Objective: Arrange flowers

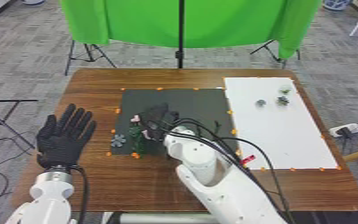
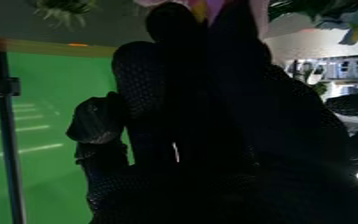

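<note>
Over the left part of the dark mat (image 1: 198, 97), right hand (image 1: 158, 117), palm and grip partly hidden; can't tell whether it is closed on anything. Pink flowers (image 1: 135, 119) just beside that hand, on the mat's left side, green foliage (image 1: 137, 142) running from them toward the mat's near edge. Purple petals (image 2: 214, 7) close by the glove in right wrist view. Grey-blue flower (image 1: 118, 140) at the mat's near left corner. Left hand (image 1: 64, 137) left of the mat, over the table (image 1: 149, 192), fingers straight and spread wide, nothing held. White sheet (image 1: 286, 135) right of the mat, with three small plants (image 1: 283, 100) toward its far end and a red tag (image 1: 248, 160) near its near left corner. Green cloth (image 1: 238, 22) beyond the mat, past the table.
</note>
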Controlling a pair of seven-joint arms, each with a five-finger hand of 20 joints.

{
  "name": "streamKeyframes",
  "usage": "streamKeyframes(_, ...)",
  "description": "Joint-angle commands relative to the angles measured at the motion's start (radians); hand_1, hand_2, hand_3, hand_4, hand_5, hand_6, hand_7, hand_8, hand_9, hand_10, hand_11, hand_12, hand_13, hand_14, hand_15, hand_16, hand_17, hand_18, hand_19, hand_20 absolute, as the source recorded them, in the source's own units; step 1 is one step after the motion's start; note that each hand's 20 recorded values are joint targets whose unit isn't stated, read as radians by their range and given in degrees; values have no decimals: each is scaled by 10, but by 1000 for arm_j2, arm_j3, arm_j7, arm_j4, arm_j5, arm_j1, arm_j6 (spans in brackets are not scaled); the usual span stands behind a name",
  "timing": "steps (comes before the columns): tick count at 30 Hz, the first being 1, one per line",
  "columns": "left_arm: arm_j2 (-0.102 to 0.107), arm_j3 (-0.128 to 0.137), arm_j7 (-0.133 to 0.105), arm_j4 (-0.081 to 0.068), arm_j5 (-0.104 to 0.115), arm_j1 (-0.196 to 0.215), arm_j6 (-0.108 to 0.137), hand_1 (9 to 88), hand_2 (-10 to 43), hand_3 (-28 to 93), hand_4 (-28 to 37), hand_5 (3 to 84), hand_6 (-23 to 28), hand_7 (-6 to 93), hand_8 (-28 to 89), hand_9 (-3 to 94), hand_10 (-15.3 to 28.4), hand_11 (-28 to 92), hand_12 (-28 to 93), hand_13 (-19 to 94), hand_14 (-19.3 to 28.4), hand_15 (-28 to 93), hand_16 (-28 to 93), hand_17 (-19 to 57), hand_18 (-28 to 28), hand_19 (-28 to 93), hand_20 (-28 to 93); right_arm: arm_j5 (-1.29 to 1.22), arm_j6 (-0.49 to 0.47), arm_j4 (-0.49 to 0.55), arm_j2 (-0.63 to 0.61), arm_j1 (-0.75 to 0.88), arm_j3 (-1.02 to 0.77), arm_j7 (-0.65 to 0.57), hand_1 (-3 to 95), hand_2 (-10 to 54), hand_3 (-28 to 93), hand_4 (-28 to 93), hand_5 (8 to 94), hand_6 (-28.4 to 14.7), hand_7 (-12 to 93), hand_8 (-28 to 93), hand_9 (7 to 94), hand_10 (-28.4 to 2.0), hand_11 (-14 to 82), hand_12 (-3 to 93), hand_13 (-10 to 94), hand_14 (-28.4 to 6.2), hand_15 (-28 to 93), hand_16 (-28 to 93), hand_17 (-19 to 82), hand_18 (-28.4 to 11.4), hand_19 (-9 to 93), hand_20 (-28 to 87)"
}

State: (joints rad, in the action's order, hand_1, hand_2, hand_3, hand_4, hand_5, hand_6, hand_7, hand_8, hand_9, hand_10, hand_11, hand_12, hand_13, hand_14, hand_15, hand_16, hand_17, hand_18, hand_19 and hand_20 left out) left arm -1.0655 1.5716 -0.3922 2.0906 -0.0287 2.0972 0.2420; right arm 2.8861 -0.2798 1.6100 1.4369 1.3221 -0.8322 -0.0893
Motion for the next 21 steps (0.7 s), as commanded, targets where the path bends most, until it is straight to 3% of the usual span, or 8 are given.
streamKeyframes(1, -14, 0, 14, -6, 9, 12, -11, 267, 181, 758, -283, 462, 101, 124, -106, 398, 159, 216, 88, 294, 163, 363, -80, -94, 142, 366, 92, -17, 62, 6, -6, 8, 2, 8, 651, -95, 666, -283, 807, -3, 340, 2, 879, -105, 151, 440, 675, -96, 585, 430, 310, -235, 894, 566)
streamKeyframes(7, -16, 6, 11, -3, 11, 22, -11, 266, 177, 762, -283, 464, 99, 127, -108, 400, 158, 215, 88, 295, 161, 364, -84, -90, 139, 359, 94, -89, 57, 69, -14, -16, -7, -47, 642, -95, 695, -283, 815, -6, 345, 14, 890, -103, 143, 451, 689, -95, 568, 447, 317, -238, 894, 563)
streamKeyframes(10, -16, 9, 9, 1, 11, 31, -23, 266, 177, 763, -283, 463, 98, 127, -109, 400, 158, 213, 87, 291, 161, 359, -85, -89, 137, 355, 94, -94, 65, 77, -16, -36, -11, -60, 633, -95, 718, -283, 815, -11, 344, 20, 891, -106, 141, 455, 688, -96, 565, 453, 317, -240, 894, 562)
streamKeyframes(14, -15, 7, 15, -6, 7, 16, -23, 263, 175, 768, -283, 463, 95, 127, -109, 400, 155, 214, 87, 289, 158, 358, -85, -86, 134, 350, 95, -75, 75, 61, -14, -56, -16, -75, 629, -95, 735, -283, 817, -17, 347, 27, 891, -109, 141, 456, 686, -98, 566, 451, 316, -242, 896, 563)
streamKeyframes(18, -12, 3, 14, -3, 14, 16, -26, 262, 173, 769, -283, 463, 94, 130, -109, 399, 153, 216, 87, 287, 153, 360, -85, -82, 131, 345, 95, -70, 26, 37, -13, -61, -12, -103, 626, -95, 750, -283, 821, -22, 349, 34, 892, -113, 143, 459, 684, -101, 571, 452, 315, -244, 897, 563)
streamKeyframes(19, -16, 9, 30, -4, 10, 20, -37, 262, 173, 769, -283, 463, 94, 130, -110, 400, 153, 217, 87, 288, 153, 361, -84, -82, 131, 344, 96, -66, 24, 25, -10, -56, -17, -90, 626, -95, 752, -283, 821, -22, 350, 35, 892, -114, 144, 461, 684, -102, 572, 453, 315, -244, 897, 563)
streamKeyframes(21, -15, 6, 25, 5, 24, 30, -46, 263, 173, 768, -283, 464, 93, 131, -110, 400, 153, 218, 88, 289, 153, 364, -84, -81, 130, 342, 97, -55, -14, 27, -20, -48, -10, -95, 625, -95, 757, -283, 821, -22, 350, 38, 891, -116, 145, 462, 682, -104, 574, 454, 316, -244, 897, 562)
